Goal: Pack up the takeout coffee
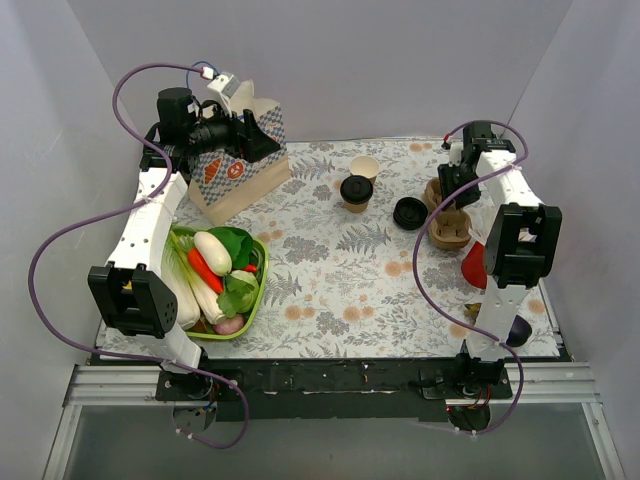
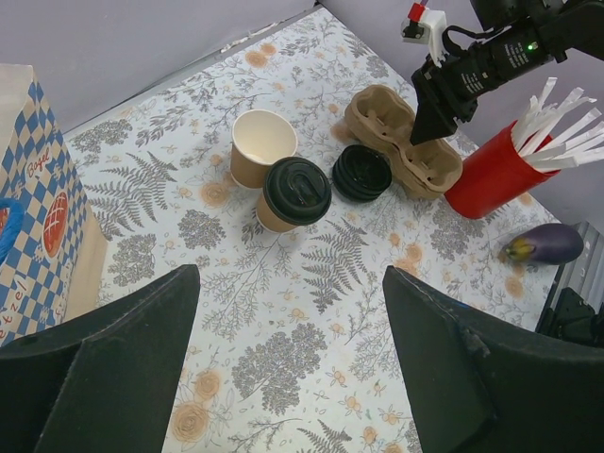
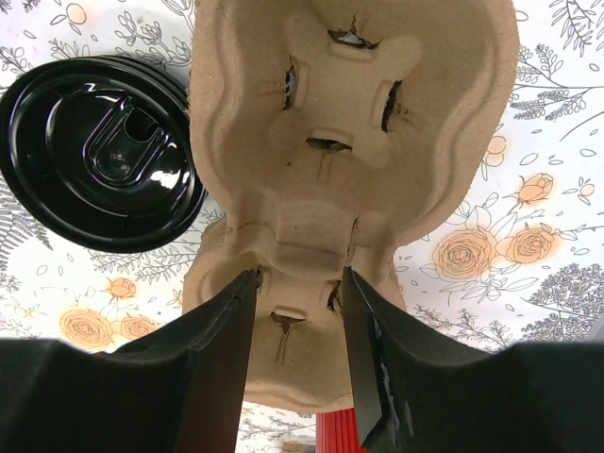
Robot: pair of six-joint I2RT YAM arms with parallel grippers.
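The takeout coffee (image 1: 356, 190) (image 2: 295, 192), a tan paper cup with a black lid, stands upright mid-table. A second tan cup (image 1: 364, 167) (image 2: 262, 146) stands open just behind it. A loose black lid (image 1: 409, 213) (image 3: 99, 156) lies beside the brown cup carrier (image 1: 450, 230) (image 3: 349, 123). My right gripper (image 1: 447, 198) (image 3: 299, 278) is over the carrier. Its jaws are partly apart, tips at the carrier's middle ridge; whether they squeeze it is unclear. My left gripper (image 1: 262, 148) (image 2: 293, 377) hangs open and empty above the cloth, left of the cups.
A checkered paper bag (image 1: 245, 165) (image 2: 38, 189) stands at the back left under the left arm. A green bowl (image 1: 262, 275) of vegetables sits front left. A red cup of white sticks (image 1: 476, 266) (image 2: 491, 175) and an eggplant (image 1: 518, 330) (image 2: 543, 243) are at the right.
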